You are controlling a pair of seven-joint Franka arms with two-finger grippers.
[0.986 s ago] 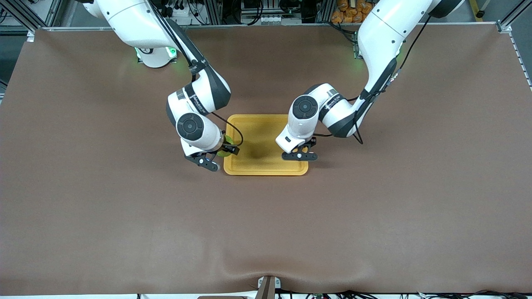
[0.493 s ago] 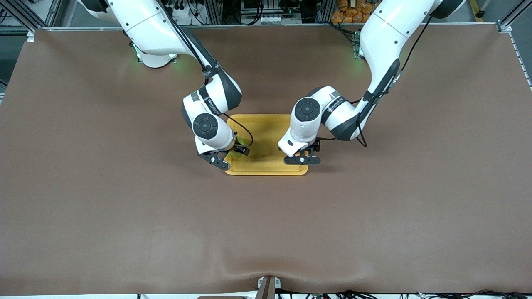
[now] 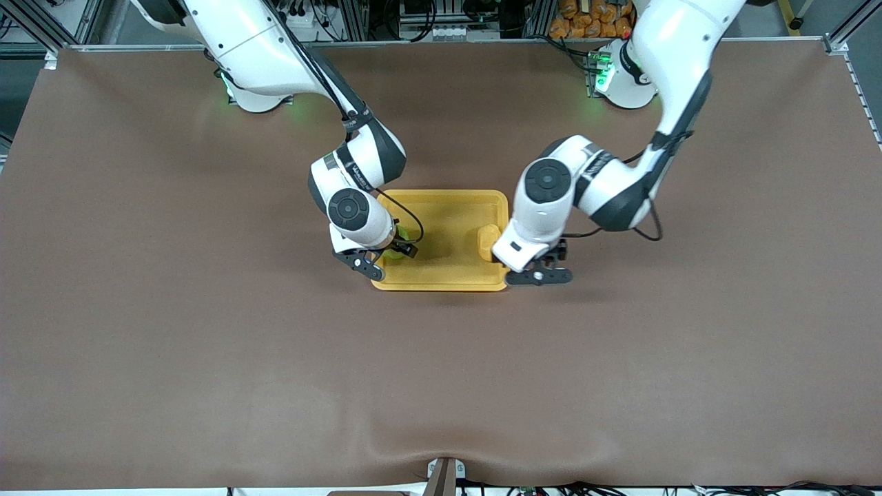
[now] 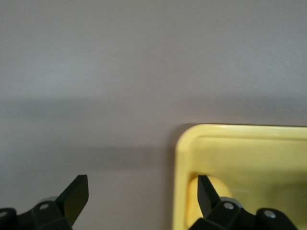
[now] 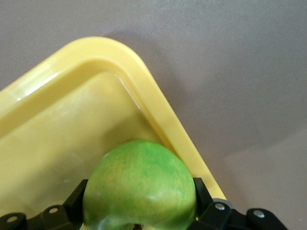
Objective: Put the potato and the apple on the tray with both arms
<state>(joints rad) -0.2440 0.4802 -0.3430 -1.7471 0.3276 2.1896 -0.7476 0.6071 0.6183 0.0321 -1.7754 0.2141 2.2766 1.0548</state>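
- While the right gripper [image 5: 139, 211] still has its fingers pressed against both sides of the apple [image 5: 140, 184], the fruit hangs just inside the tray [image 3: 441, 279] at the corner toward the right arm's end and nearest the front camera.
- Because the apple sits right beside the tray's raised rim [image 5: 163, 115], a release from any height could, in my judgement, let it bounce or roll over that rim onto the table [image 3: 207, 344].
- Since the apple is round, it may also roll across the tray floor once freed and knock the potato [image 3: 488, 240].
- If the right gripper lifts away before its fingers clear the fruit, it could drag the apple back out over the tray's edge.
- Spread wide and empty, the left gripper [image 4: 139, 196] hangs over the table just outside the tray's edge toward the left arm's end; one fingertip [image 4: 205, 191] overlaps the rim in the left wrist view.
- Lying inside the tray against that same wall, the potato [image 4: 211, 189] appears already placed.
- Should the left arm move low toward the tray, a finger could catch the rim and shift or tip the tray, upsetting both items.
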